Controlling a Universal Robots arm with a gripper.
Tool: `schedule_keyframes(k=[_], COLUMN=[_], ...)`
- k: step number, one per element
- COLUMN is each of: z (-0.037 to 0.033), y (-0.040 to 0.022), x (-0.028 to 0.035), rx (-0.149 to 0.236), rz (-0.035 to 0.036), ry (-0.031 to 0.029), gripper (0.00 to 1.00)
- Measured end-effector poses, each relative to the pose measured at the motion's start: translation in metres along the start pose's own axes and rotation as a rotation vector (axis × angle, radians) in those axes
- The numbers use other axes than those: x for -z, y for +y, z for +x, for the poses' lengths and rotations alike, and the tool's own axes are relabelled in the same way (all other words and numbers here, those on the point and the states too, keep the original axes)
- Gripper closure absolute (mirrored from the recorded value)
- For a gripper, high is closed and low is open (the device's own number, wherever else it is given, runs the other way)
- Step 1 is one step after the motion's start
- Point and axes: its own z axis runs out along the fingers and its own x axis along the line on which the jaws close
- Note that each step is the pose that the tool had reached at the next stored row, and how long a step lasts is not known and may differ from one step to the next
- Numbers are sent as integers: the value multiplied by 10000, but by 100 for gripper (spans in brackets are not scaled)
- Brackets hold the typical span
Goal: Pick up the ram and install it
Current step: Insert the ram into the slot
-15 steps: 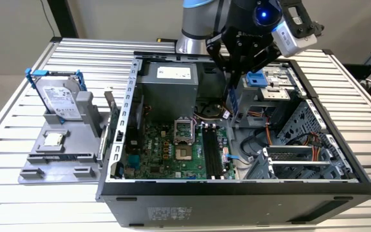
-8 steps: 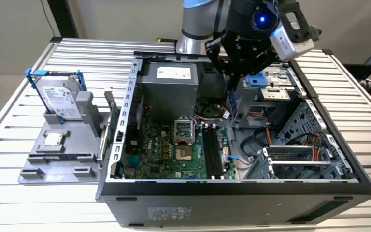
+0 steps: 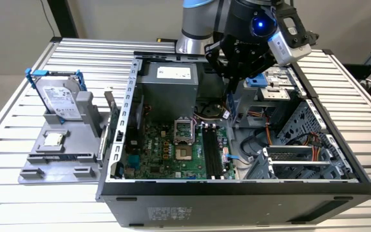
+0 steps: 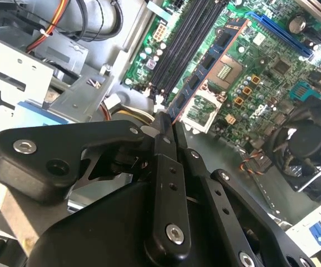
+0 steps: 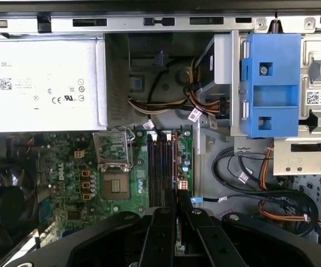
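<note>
The arm hangs over the open computer case (image 3: 237,186) on the counter (image 3: 366,96), and its claw (image 4: 168,119) is clamped on the ram (image 4: 207,64). The pads pinch the stick near one end, so its length reaches away from the claw toward the motherboard (image 3: 166,154). It is in the air, near the black slots (image 5: 161,167) and touching nothing I can make out. In the first wrist view the slots look bare.

So I judge the pick-up done and the carry-in under way, with seating not yet begun. Seating would call for the stick's long edge to lie along one slot, square over it, with a firm, even press. A crooked entry could jam, or scrape the nearby cables (image 5: 243,178).
</note>
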Motion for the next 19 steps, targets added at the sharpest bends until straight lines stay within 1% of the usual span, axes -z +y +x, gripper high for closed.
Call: schedule_keyframes(k=[19], z=[0], y=[0], x=[-74], rx=[0], rz=[-1], ry=[0], gripper=[100])
